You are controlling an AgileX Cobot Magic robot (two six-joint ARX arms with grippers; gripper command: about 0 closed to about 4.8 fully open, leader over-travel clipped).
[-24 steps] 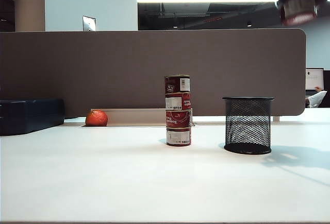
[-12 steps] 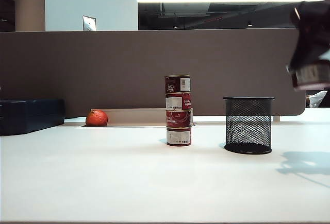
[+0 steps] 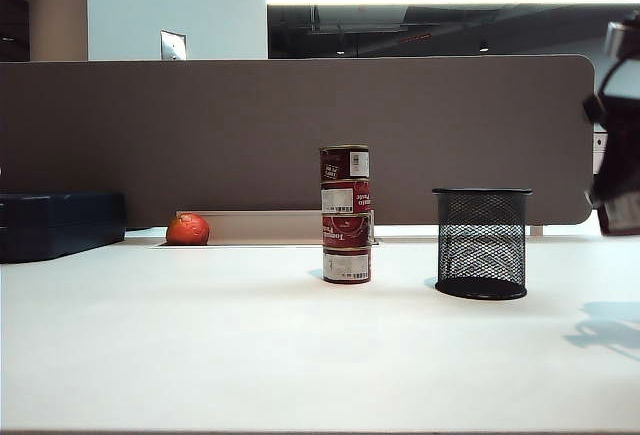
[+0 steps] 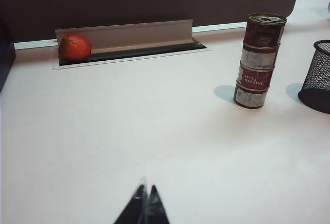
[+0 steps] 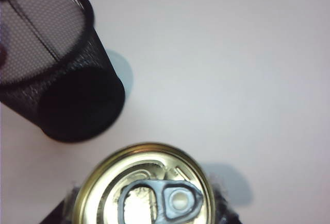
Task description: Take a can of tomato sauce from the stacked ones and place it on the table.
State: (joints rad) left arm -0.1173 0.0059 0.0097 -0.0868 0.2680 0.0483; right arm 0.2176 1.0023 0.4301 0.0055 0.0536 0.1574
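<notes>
Can of tomato sauce (image 5: 143, 185) clamped in my right gripper (image 3: 618, 180), above the table (image 3: 200, 345) beside the mesh cup (image 3: 481, 243); left gripper (image 4: 144, 207) pinched closed, away from the stacked ones (image 3: 345, 214).

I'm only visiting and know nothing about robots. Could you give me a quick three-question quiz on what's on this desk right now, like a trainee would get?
1. How many cans stand in the stack?
2. True or false: the right tool holds a can in the air, right of the mesh cup in the exterior view.
3. The left tool, above the table, is: A) wide open; B) shut and empty; C) gripping a can.

Key: 1. Four. 2. True. 3. B.
</notes>
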